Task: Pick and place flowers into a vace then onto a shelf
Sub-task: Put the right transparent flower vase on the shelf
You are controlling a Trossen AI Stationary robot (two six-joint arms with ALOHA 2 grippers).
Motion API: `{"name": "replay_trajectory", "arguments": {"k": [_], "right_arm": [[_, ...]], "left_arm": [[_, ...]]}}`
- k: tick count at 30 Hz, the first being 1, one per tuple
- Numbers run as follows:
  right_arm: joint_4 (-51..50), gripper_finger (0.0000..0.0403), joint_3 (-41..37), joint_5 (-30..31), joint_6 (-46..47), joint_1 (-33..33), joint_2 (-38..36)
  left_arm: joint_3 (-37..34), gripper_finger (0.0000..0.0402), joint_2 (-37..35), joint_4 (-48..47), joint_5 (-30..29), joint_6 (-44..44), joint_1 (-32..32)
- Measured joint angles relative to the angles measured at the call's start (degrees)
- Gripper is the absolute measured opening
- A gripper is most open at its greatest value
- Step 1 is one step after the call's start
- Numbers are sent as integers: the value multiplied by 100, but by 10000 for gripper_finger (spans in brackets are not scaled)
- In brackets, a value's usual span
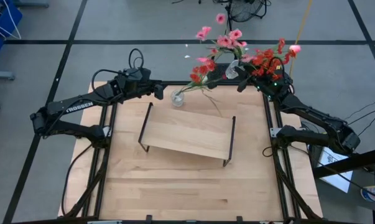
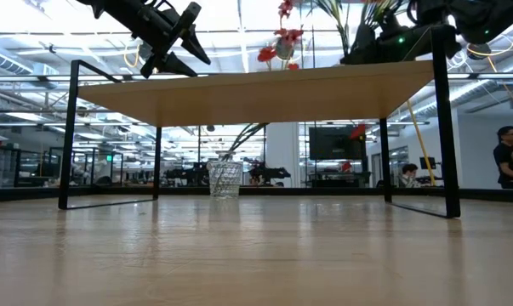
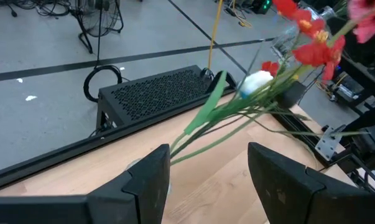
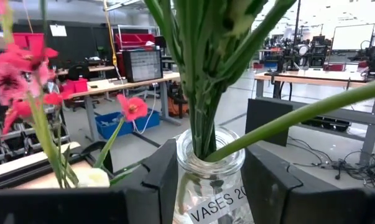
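My right gripper (image 4: pixel 209 186) is shut on a clear glass jar (image 4: pixel 210 171) with a "VASES" label. The jar holds a bunch of green stems with red and pink blossoms (image 1: pixel 262 59). It is held in the air at the table's far right (image 1: pixel 232 70). A second small glass (image 1: pixel 176 98) stands on its base on the tabletop beyond the shelf (image 1: pixel 187 132). A few stems with red blossoms and a white bud (image 3: pixel 257 81) lean out of it. My left gripper (image 1: pixel 159 91) is open and empty, raised just left of that glass (image 2: pixel 225 178). My right gripper pinches the jar between its two fingers, on opposite sides of the wall just below the neck (image 4: pixel 186 180). The fingers come from the table's right side. The jar is lifted clear of the table, higher than the shelf board, with the stems rising from its mouth (image 4: pixel 206 146).
The low light-wood shelf on black end frames stands at the table's middle, slightly askew, with bare tabletop (image 1: pixel 187 193) on its near side. Black rails (image 1: pixel 274 155) run along the table's sides. A person (image 2: pixel 507 166) stands in the room behind.
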Motion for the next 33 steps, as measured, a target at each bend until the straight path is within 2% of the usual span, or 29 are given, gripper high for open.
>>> {"name": "replay_trajectory", "arguments": {"k": [8, 12, 18, 29, 33], "right_arm": [[-116, 131, 4, -30, 2, -2, -95], [-504, 131, 4, -463, 131, -45, 73], [-522, 131, 7, -1043, 353, -46, 480], [421, 131, 12, -891, 544, -41, 697], [175, 131, 174, -881, 576, -42, 741]], "left_arm": [[0, 218, 0, 0, -2, 0, 0], [0, 218, 0, 0, -2, 2, 0], [0, 218, 0, 2, -4, 2, 0], [0, 218, 0, 2, -4, -61, 1], [0, 218, 0, 2, -7, -66, 2]]}}
